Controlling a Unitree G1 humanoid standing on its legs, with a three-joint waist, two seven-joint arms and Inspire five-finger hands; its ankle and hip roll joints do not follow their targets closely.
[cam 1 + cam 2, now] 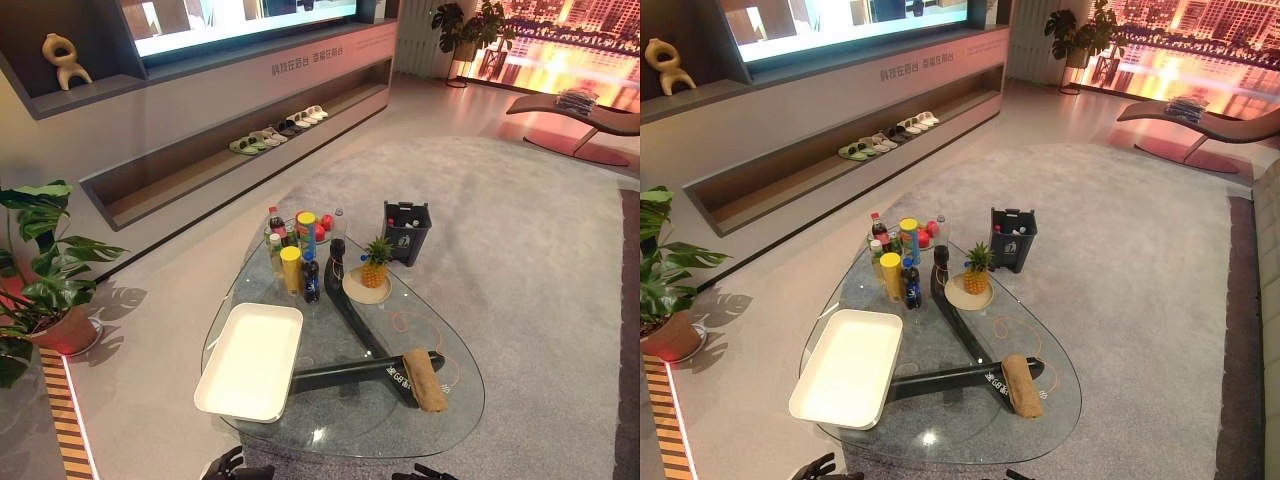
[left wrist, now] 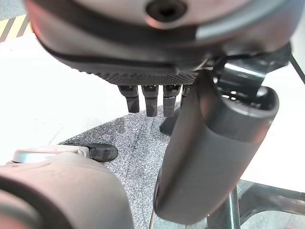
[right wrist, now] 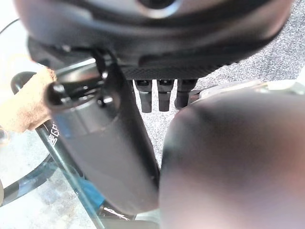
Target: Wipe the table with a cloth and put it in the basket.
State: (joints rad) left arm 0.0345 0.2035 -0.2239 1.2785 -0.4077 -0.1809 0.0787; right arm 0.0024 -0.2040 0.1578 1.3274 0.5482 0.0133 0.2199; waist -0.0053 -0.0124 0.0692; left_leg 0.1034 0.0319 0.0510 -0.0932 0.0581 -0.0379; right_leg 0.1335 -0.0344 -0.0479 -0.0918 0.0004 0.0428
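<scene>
Glass tri table [image 1: 450, 400], fuzzy tan cloth [image 1: 425, 378] rolled, both hands [image 1: 228, 465] [image 1: 425, 472] released

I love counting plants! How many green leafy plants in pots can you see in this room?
2. One potted plant stands on the floor at the robot's left. Another potted plant stands far back by the bright window. Others may be hidden.

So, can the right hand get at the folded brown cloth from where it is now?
Probably yes: the folded brown cloth lies alone near the glass table's right near edge, nothing between it and the right hand just below.
</scene>
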